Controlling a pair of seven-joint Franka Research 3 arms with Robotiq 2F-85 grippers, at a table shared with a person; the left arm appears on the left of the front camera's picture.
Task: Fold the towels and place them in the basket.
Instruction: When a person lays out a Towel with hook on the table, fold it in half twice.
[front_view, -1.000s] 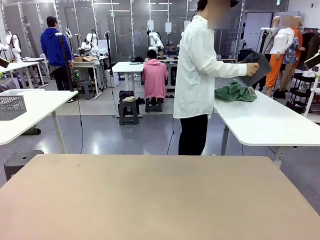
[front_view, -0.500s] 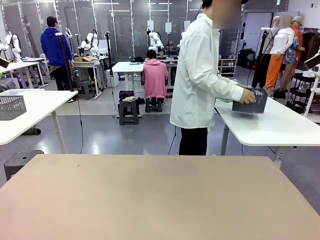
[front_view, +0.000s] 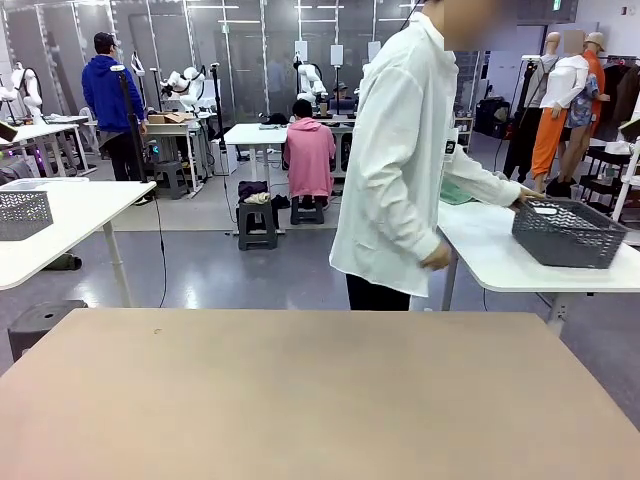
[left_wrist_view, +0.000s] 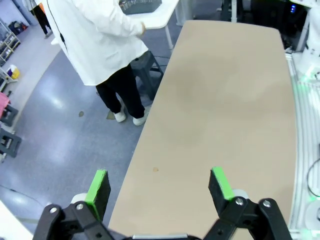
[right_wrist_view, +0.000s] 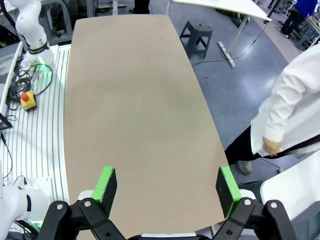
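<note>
The basket (front_view: 565, 246) stands on a white side table (front_view: 482, 252), near its front edge and beyond the worktop's (front_view: 320, 400) far right corner. A person's hand (front_view: 528, 197) touches the basket's rim. A green towel (front_view: 456, 193) lies on the same table (mostly hidden behind the person's arm). The left gripper (left_wrist_view: 160, 182) and the right gripper (right_wrist_view: 167, 182) hang above the worktop, jaws wide apart.

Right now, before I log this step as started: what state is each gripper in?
Left gripper: open, holding nothing.
Right gripper: open, holding nothing.
</note>
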